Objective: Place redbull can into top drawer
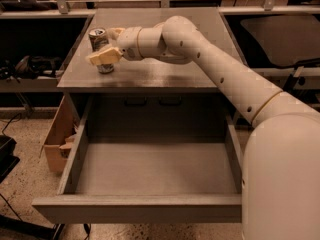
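**Figure: single-arm grasp approach on the worktop [170, 76] of a grey cabinet.** The redbull can [97, 38] stands upright near the left front corner of the worktop. It is well apart from the top drawer [155, 176], which is pulled out below with its floor bare. The arm [215, 66] reaches in from the right. The end effector [104, 57] sits at the can's mid-height and overlaps its front, so only the can's top and base show. It cannot be told from this angle whether the end effector is closed on the can or merely set around it.

Judged stage: grasp, with the lift and transfer to the drawer not yet done.

Risks:
- (a) A slim, tall can tips easily. A sideways nudge from an off-centre approach could topple it toward the worktop's left edge, below which a cardboard box [56, 143] stands.
- (b) A loose or high grip on smooth metal could let the can slip or swing during the lift.
- (c) A low carry path could strike the worktop's front edge before the can reaches the drawer.
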Action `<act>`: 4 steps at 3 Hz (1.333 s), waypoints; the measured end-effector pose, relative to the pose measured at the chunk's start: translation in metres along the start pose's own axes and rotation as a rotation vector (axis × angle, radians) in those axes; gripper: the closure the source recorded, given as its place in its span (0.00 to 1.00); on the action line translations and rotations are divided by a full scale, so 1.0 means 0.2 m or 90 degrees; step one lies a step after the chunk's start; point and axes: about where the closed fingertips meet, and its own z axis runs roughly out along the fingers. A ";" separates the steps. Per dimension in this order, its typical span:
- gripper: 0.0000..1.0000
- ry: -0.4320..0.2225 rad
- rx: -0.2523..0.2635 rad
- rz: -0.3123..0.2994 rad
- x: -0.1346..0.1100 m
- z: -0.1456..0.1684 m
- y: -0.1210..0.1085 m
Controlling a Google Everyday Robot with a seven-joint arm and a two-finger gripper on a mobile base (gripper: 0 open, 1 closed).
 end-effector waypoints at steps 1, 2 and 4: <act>0.49 -0.029 -0.021 -0.009 -0.06 0.11 0.07; 0.72 -0.050 -0.019 0.005 -0.03 0.17 0.06; 1.00 -0.055 0.020 -0.049 -0.28 -0.01 0.29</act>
